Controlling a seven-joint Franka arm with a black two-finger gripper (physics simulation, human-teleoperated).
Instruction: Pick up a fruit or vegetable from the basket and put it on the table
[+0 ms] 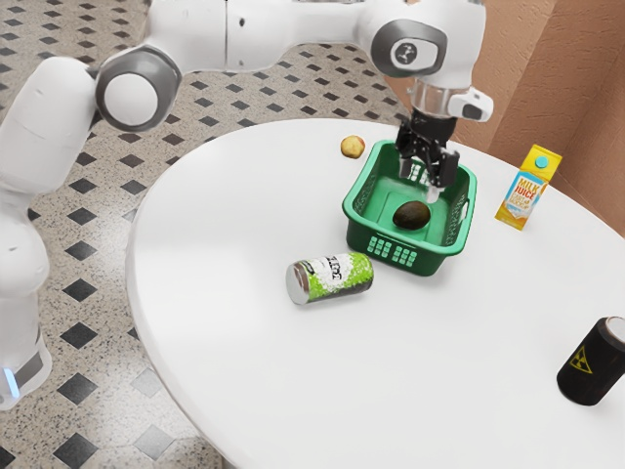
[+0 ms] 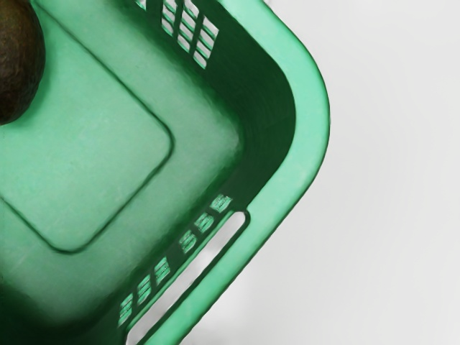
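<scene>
My gripper (image 1: pixel 419 185) is over the green basket (image 1: pixel 357 233), pointing down with its fingers apart and nothing between them. A dark avocado (image 1: pixel 411 215) lies on the basket floor, below the gripper and toward the basket's near side in the exterior view. In the wrist view, part of the avocado (image 2: pixel 17 63) appears at the picture's edge, inside the basket (image 2: pixel 310 136), off to one side of the hand. A small yellow-red fruit (image 1: pixel 353 147) rests on the table, just outside the basket.
A green-labelled can (image 1: pixel 330 277) lies on its side on the white table (image 1: pixel 234 244), close to the basket. Toward the exterior view's right stand a yellow juice carton (image 1: pixel 528 188) and a black can (image 1: pixel 592 362). The basket walls surround the avocado.
</scene>
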